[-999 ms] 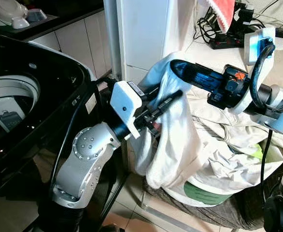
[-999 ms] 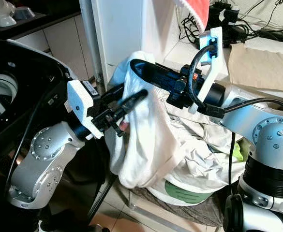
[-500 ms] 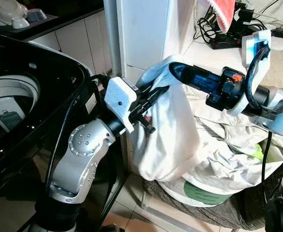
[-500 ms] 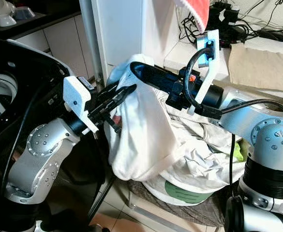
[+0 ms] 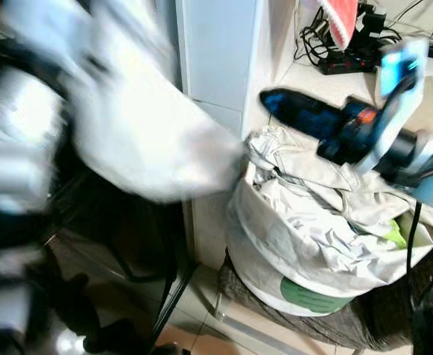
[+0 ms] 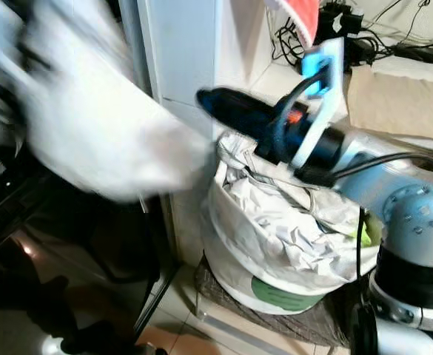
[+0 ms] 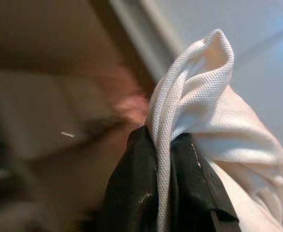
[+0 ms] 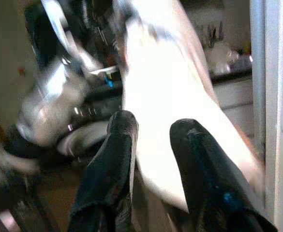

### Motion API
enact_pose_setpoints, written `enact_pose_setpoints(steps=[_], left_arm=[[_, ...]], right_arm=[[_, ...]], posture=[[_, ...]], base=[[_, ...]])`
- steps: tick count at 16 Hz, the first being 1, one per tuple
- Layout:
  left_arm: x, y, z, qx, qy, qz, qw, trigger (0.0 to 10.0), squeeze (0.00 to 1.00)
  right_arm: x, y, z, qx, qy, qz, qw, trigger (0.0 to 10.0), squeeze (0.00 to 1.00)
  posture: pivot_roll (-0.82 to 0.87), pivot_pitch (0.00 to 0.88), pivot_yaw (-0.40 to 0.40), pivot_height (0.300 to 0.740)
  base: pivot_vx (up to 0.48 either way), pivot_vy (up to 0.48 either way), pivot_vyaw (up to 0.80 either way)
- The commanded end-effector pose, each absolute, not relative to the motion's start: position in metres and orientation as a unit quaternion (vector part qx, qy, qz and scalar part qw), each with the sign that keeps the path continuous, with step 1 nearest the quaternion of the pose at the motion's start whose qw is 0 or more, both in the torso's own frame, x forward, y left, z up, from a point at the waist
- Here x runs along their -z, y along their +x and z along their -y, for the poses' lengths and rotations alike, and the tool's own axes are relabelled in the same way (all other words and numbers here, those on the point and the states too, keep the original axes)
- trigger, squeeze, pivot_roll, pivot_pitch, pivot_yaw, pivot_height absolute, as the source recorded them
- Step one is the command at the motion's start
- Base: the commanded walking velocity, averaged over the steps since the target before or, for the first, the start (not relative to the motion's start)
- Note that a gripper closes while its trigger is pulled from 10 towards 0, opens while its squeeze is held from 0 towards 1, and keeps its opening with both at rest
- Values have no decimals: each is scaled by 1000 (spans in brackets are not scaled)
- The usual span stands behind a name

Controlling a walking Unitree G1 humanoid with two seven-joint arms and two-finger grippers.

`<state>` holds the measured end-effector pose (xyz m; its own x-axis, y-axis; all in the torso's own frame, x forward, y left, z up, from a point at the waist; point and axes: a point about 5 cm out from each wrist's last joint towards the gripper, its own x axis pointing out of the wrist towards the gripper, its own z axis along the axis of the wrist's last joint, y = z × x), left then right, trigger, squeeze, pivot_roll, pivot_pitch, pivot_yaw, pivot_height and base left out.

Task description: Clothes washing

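Note:
A white garment [image 5: 142,140] streaks blurred across the left of the head views, trailing from my left arm [image 5: 16,140]. In the left wrist view my left gripper [image 7: 163,140] is shut on a fold of this white garment [image 7: 199,111]. My right gripper [image 5: 272,100] hovers over the laundry basket [image 5: 305,251], which is heaped with pale crumpled clothes. Its fingers [image 8: 119,135] stand apart in the right wrist view, open with nothing between them, and the white garment [image 8: 160,96] hangs beyond them.
A white cabinet [image 5: 216,52] stands behind the basket. A power strip with cables [image 5: 349,52] lies on the counter at the back right, and a red cloth hangs in front of it. The dark washing machine front [image 5: 105,244] is at the lower left. A green item [image 5: 397,233] peeks from the basket.
My left arm has swung fast up and to the left, pulling the white garment off the right gripper and away from the basket. The right gripper has stayed over the basket.

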<state>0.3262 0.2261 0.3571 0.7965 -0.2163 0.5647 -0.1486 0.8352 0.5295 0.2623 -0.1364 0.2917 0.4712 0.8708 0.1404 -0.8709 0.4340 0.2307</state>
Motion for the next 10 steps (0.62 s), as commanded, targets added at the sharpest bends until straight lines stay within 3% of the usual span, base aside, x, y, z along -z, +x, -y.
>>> enact_pose_setpoints(steps=[1, 3, 5, 7, 8, 9, 10], left_arm=[[-374, 328, -244, -42, 343, 319, 883, 0, 0], [-387, 329, -267, -117, 419, 287, 853, 0, 0], [-367, 340, -292, -165, 478, 203, 838, 0, 0], [-315, 353, -309, -173, 524, 103, 827, 0, 0], [-279, 358, -316, -156, 540, 30, 826, 4157, 0], [-252, 360, -320, -140, 534, -30, 833, 10000, 0], [-234, 357, -324, -127, 524, -82, 838, 10000, 0]], right_arm=[[-287, 261, 128, -510, 100, -5, 854, 10000, 0], [-280, 264, 119, -479, 48, -5, 876, 10000, 0], [-277, 264, 111, -474, 44, 3, 880, 10000, 0], [-273, 260, 103, -483, 45, 11, 874, 10000, 0], [-268, 259, 100, -482, 34, 14, 876, 10000, 0], [-264, 258, 98, -481, 24, 11, 876, 10000, 0], [-262, 257, 97, -483, 20, 8, 875, 10000, 0]], posture=[[-14, 0, 22, 740], [-10, 0, 25, 740], [-10, 0, 29, 740], [-14, 0, 35, 740], [-13, 0, 35, 740], [-18, 0, 38, 740], [-18, 0, 39, 740]], base=[[0, 0, 0], [0, 0, 0], [0, 0, 0], [0, 0, 0], [0, 0, 0], [0, 0, 0], [0, 0, 0]])
